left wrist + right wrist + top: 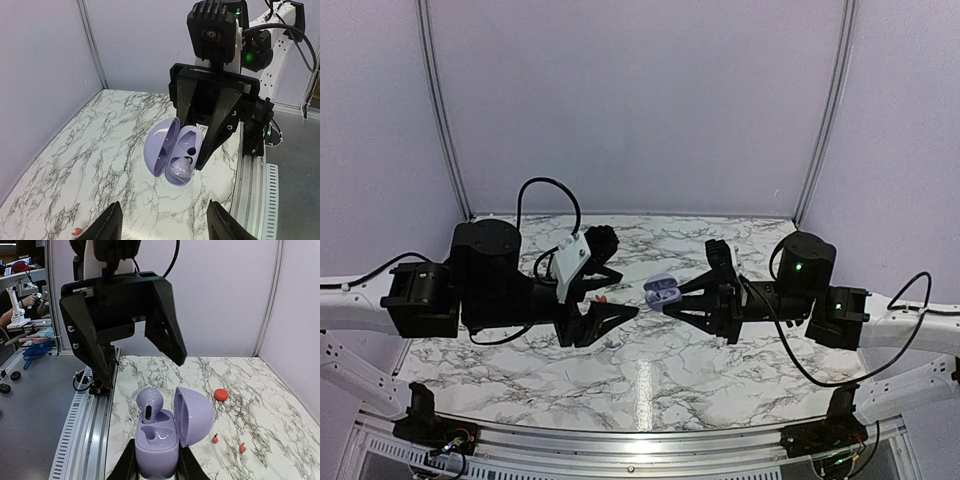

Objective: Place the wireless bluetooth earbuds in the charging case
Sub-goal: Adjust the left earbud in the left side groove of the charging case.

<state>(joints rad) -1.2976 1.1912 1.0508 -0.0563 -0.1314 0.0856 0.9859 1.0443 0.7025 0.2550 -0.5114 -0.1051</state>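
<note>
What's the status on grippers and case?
Right gripper shut on open charging case. Left gripper open, empty, facing it. One purple earbud seated, other slot empty. Two red earbuds on table. Case between grippers.

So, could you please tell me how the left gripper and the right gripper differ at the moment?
The left gripper is open and empty; the right gripper is shut on the open purple charging case. The left gripper faces the case without touching it, while the right gripper holds it up in the air. Both are black with two tapered fingers.

The right tool (672, 297) grips an open lavender case (661, 291) facing the left tool (629, 294).
</note>
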